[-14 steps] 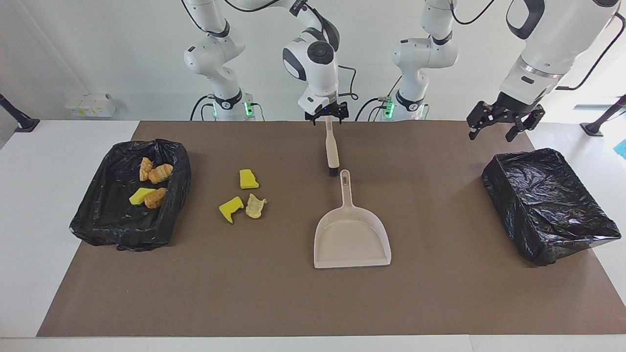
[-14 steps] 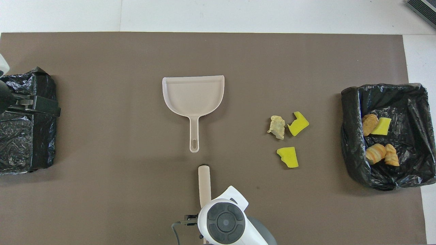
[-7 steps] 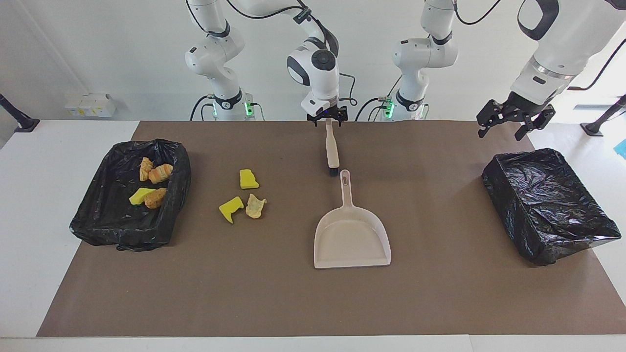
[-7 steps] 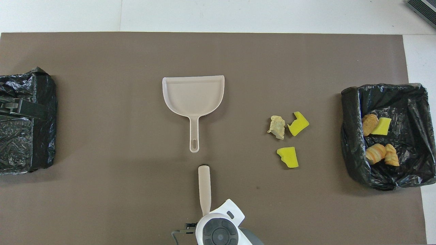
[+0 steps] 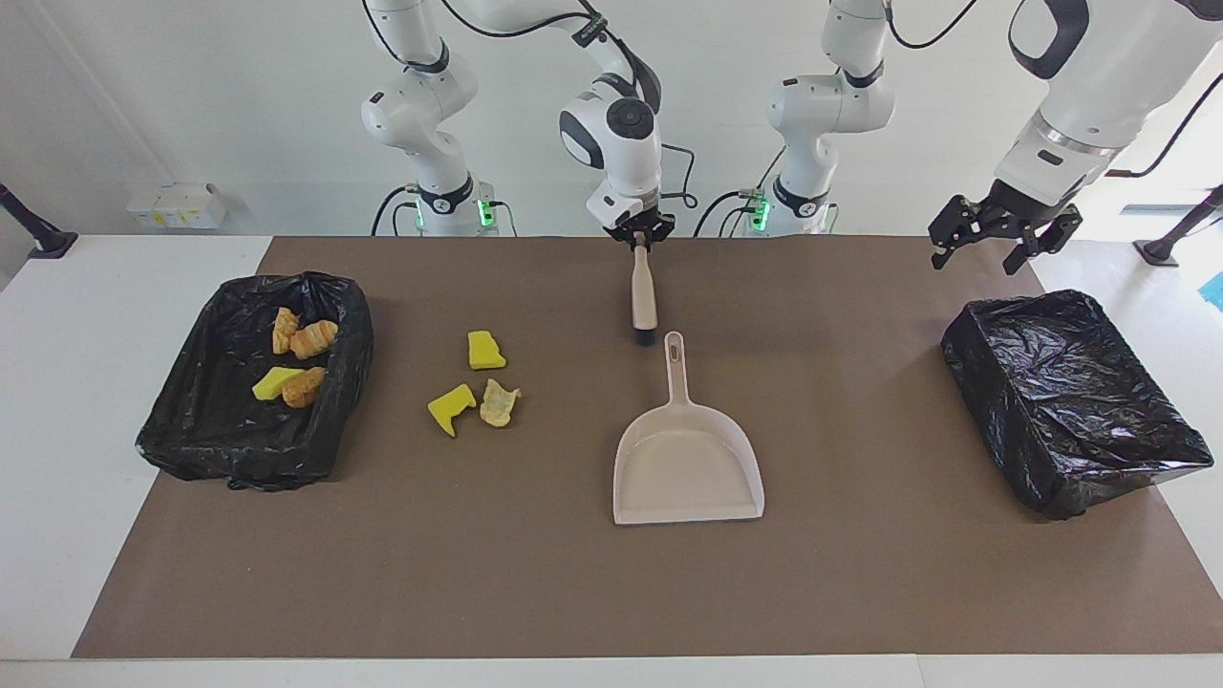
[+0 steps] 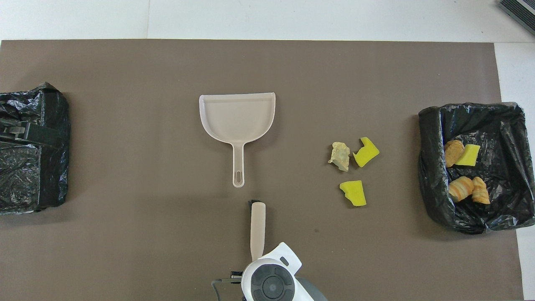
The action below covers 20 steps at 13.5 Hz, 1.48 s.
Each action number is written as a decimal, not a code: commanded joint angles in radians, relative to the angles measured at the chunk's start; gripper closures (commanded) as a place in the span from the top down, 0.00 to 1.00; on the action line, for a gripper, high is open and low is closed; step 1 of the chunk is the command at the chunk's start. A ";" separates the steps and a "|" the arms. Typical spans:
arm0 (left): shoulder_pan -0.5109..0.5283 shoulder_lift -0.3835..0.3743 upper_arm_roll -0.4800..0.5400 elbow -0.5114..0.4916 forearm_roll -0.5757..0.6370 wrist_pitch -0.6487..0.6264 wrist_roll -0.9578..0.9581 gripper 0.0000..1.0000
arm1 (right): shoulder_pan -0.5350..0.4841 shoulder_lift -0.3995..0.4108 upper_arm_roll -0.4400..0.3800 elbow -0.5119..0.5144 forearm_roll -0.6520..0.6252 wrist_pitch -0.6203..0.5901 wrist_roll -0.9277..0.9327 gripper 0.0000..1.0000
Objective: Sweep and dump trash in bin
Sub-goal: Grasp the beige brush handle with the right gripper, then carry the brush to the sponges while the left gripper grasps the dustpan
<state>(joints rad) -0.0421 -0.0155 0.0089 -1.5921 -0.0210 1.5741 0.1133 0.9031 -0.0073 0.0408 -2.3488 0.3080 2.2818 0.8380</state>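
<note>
Beige brush (image 5: 642, 298) handle pinched by right gripper (image 5: 641, 236) fingers; left gripper (image 5: 994, 239), seemingly spread, hangs half-hidden overhead.

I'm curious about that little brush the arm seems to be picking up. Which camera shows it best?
The facing view: the whole brush shows there, black bristles down by the dustpan handle, its top end pinched in the right gripper. In the overhead view the arm's wrist hides the top of the brush and the grip.
</note>
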 commanded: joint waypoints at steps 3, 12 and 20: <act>0.004 -0.023 -0.007 -0.025 0.012 -0.003 -0.009 1.00 | -0.075 -0.011 -0.005 0.095 0.019 -0.167 -0.014 0.00; -0.152 -0.017 -0.014 -0.211 -0.007 0.239 -0.064 1.00 | -0.412 -0.082 -0.007 0.164 -0.372 -0.455 -0.169 0.00; -0.432 0.232 -0.012 -0.227 0.001 0.530 -0.419 1.00 | -0.674 -0.013 -0.004 0.147 -0.583 -0.454 -0.464 0.00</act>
<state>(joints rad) -0.4303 0.1912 -0.0230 -1.8249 -0.0251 2.0708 -0.2566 0.2491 -0.0619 0.0193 -2.2069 -0.2534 1.7969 0.3957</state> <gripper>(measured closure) 0.000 0.731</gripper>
